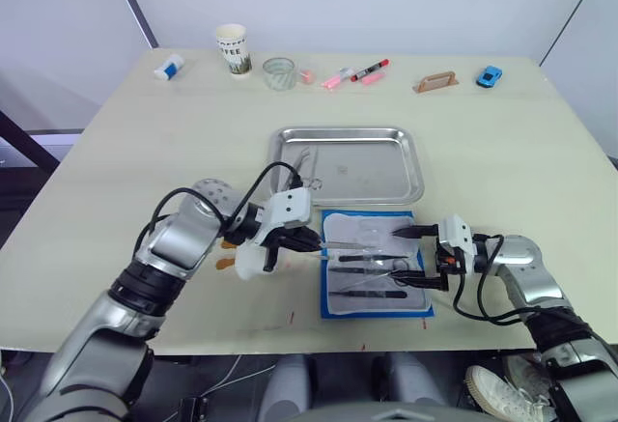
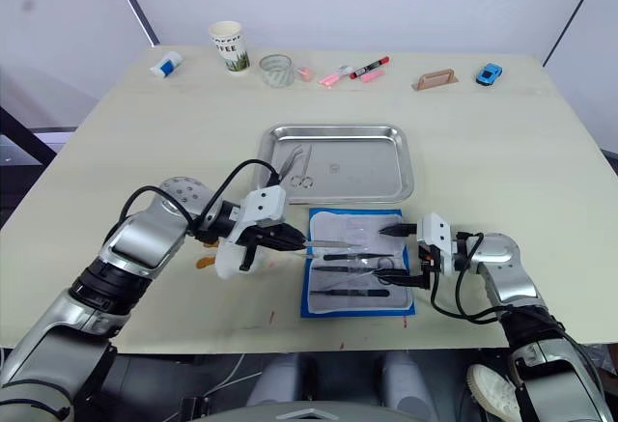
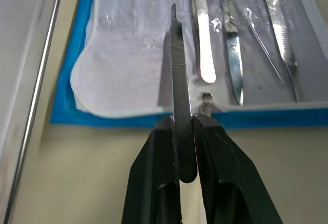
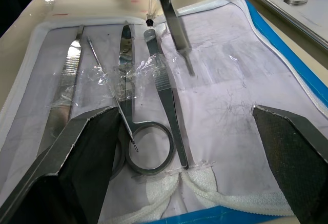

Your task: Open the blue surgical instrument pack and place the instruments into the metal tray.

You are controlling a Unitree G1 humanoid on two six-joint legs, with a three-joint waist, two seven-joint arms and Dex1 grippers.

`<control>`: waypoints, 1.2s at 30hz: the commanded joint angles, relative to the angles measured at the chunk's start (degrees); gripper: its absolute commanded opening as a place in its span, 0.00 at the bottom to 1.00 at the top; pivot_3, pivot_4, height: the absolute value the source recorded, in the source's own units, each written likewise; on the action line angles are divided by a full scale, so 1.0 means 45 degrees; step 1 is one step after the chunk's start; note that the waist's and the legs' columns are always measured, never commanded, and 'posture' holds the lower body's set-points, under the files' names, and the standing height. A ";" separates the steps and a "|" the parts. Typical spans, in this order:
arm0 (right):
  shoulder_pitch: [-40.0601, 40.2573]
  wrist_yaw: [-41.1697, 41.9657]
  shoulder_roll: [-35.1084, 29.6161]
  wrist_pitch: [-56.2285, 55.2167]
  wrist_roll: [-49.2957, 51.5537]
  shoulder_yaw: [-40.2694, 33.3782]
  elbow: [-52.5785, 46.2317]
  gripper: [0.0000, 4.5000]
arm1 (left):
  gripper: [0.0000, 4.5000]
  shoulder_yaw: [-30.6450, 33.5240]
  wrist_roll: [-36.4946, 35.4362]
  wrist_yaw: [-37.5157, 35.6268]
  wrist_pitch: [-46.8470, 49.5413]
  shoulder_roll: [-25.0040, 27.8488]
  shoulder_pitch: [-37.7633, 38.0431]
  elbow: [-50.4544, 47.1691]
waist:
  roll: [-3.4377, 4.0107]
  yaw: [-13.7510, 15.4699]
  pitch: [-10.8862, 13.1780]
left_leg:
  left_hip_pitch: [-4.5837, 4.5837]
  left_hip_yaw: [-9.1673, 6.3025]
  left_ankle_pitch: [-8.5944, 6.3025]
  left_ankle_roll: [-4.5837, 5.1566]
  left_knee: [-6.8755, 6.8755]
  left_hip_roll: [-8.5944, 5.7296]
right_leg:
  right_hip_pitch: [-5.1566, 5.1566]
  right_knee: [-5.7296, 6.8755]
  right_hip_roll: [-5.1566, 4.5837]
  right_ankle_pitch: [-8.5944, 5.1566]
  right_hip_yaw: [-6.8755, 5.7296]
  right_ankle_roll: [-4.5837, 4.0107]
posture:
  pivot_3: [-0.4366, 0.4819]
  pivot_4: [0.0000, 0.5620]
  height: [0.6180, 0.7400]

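The blue surgical instrument pack lies open near the table's front edge, its pale lining up. Several instruments lie side by side in it, among them tweezers and ring-handled scissors. My left gripper is at the pack's left edge, shut on a slim flat metal handle that points out over the lining. My right gripper stands open at the pack's right edge, one finger on each side of the instruments' ends. Just behind the pack, the metal tray holds ring-handled tools at its left end.
Along the far edge stand a white bottle, a paper cup, a glass, pink and red markers, a tan handle-shaped block and a small blue toy car.
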 commanded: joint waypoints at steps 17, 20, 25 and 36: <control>0.0032 0.0452 0.0067 0.0056 -0.0799 0.0624 0.1103 1.00 | 0.00 0.4465 -0.3175 0.1108 0.0732 0.0914 0.2618 -0.1423 | 0.0000 0.0018 0.0000 | 0.0004 -0.0008 0.0000 0.0000 -0.0003 0.0012 | -0.0003 0.0005 -0.0016 -0.0005 -0.0011 -0.0009 | 0.48 0.27 1.00; 0.0062 0.0490 0.0018 0.0100 -0.0775 0.0603 0.1035 1.00 | 0.00 0.4928 -0.3638 0.2400 0.1744 0.0244 0.2629 -0.1848 | 0.0000 0.0014 0.0000 | 0.0004 -0.0008 0.0000 0.0000 -0.0003 0.0012 | -0.0003 0.0005 -0.0019 -0.0003 -0.0012 -0.0006 | 0.48 0.27 1.00; 0.0044 0.0579 -0.0084 0.0179 -0.0765 0.0586 0.0965 1.00 | 0.00 0.5403 -0.4035 0.6721 0.5365 -0.2153 0.1481 -0.2826 | -0.0024 0.0061 -0.0004 | -0.0009 -0.0031 0.0000 0.0000 0.0006 0.0002 | 0.0002 0.0006 -0.0023 0.0003 -0.0028 0.0005 | 0.48 0.27 1.00; -0.0114 0.0614 -0.0173 0.0366 -0.0711 0.0547 0.0975 1.00 | 0.00 0.4538 -0.1361 1.4339 0.6711 -0.7411 -0.1193 -0.1206 | -0.0013 0.0046 0.0003 | -0.0003 -0.0047 0.0001 -0.0004 0.0012 -0.0009 | 0.0014 0.0006 -0.0023 0.0006 -0.0023 0.0007 | 0.48 0.27 1.00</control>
